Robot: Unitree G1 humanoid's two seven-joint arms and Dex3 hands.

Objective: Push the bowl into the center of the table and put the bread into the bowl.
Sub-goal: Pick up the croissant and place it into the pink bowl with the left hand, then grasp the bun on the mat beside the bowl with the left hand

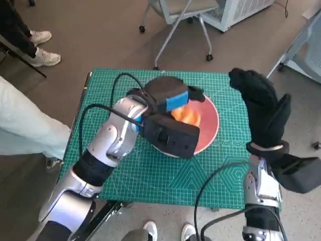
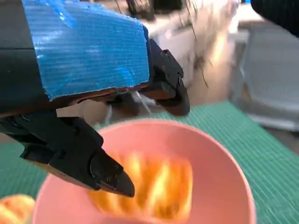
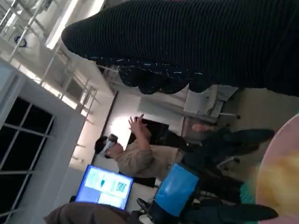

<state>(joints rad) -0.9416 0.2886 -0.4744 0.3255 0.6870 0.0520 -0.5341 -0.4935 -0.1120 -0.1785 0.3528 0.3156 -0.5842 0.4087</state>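
Observation:
The pink bowl [image 1: 210,125] sits right of the middle of the green table [image 1: 150,175]. Orange bread [image 1: 188,116] lies inside it. My left hand [image 1: 168,95], black with blue tape, hovers over the bowl's near-left side and hides part of it. In the left wrist view the left hand [image 2: 84,51] has its fingers [image 2: 93,163] spread above the bowl [image 2: 219,177], holding nothing, and the bread [image 2: 154,186] below is blurred. My gloved right hand [image 1: 261,105] is raised at the table's right edge, empty, clear of the bowl. The glove [image 3: 196,42] fills the right wrist view's top.
A small orange-brown piece [image 2: 14,210] shows just outside the bowl. A person's pale trouser legs [image 1: 25,125] are close to the table's left side, and shoes [image 1: 150,231] near its front. A wheeled chair [image 1: 185,15] stands behind it. Another person [image 3: 135,154] sits near a screen [image 3: 105,186].

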